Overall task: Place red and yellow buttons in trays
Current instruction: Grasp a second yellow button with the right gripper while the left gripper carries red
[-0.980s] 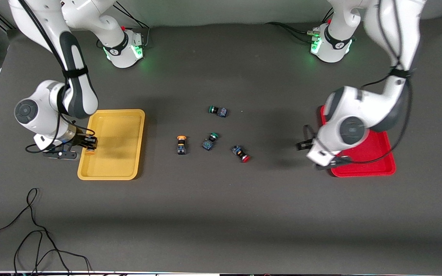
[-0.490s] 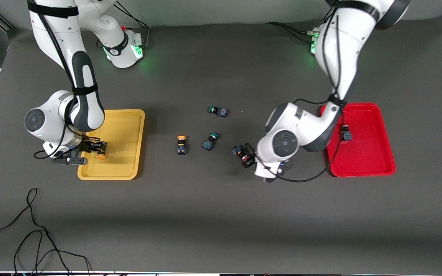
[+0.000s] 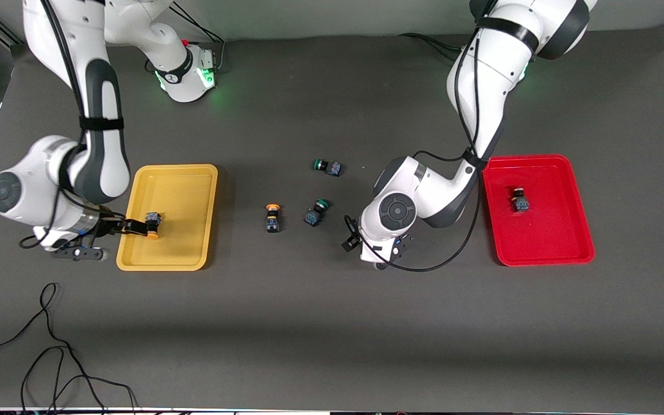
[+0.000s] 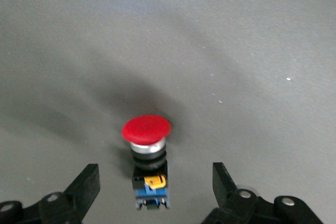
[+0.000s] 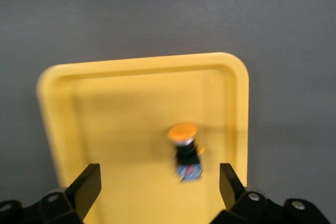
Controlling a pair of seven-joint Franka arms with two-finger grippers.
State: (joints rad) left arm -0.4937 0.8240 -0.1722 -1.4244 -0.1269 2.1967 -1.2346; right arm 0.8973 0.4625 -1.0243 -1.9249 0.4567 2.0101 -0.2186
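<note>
My left gripper (image 4: 156, 178) is open, its fingers either side of a red button (image 4: 147, 129) that lies on the table. In the front view my left gripper (image 3: 366, 242) is low over the table's middle and the arm hides that button. My right gripper (image 5: 157, 182) is open and empty over the yellow tray (image 5: 115, 119), where a yellow button (image 5: 184, 145) lies. The front view shows my right gripper (image 3: 119, 230) at the yellow tray's (image 3: 182, 196) edge beside that button (image 3: 152, 225). Another button (image 3: 519, 202) lies in the red tray (image 3: 551, 230). A second yellow button (image 3: 272, 218) lies on the table.
Two green-capped switches lie mid-table: one (image 3: 316, 211) beside the loose yellow button, one (image 3: 327, 166) farther from the front camera. A black cable (image 3: 49, 346) curls on the table nearer the front camera, at the right arm's end.
My right gripper let go of the yellow button in the yellow tray and drew back. My left arm swung from the red tray, leaving a button there, to the red button mid-table.
</note>
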